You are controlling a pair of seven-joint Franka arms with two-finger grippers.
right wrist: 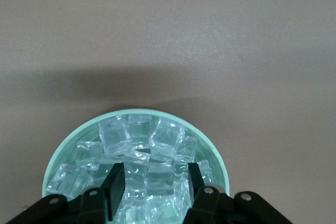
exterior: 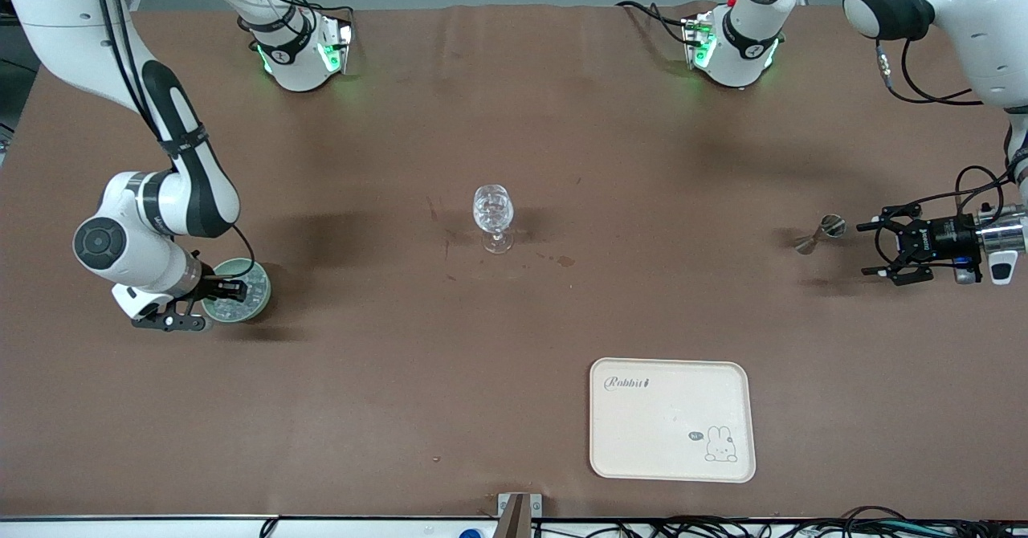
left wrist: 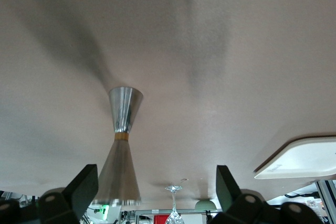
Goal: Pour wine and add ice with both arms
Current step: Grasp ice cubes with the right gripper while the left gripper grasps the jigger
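Note:
The ice [right wrist: 149,153] is a heap of clear cubes in a pale green bowl [exterior: 255,301] at the right arm's end of the table. My right gripper [exterior: 235,289] reaches down into the bowl, and in the right wrist view [right wrist: 155,186] its open fingers stand on either side of a few cubes. A clear stemmed glass [exterior: 492,215] stands at the table's middle. A steel jigger [exterior: 819,234] stands at the left arm's end. My left gripper [exterior: 867,249] is level with the jigger, open and empty, a short way from it. The jigger [left wrist: 123,145] shows ahead of its fingers [left wrist: 156,188].
A cream tray [exterior: 672,419] with a rabbit print lies nearer the front camera than the glass, toward the left arm's end. The tray [left wrist: 304,158], the glass [left wrist: 173,203] and the bowl [left wrist: 205,204] show in the left wrist view. Brown cloth covers the table.

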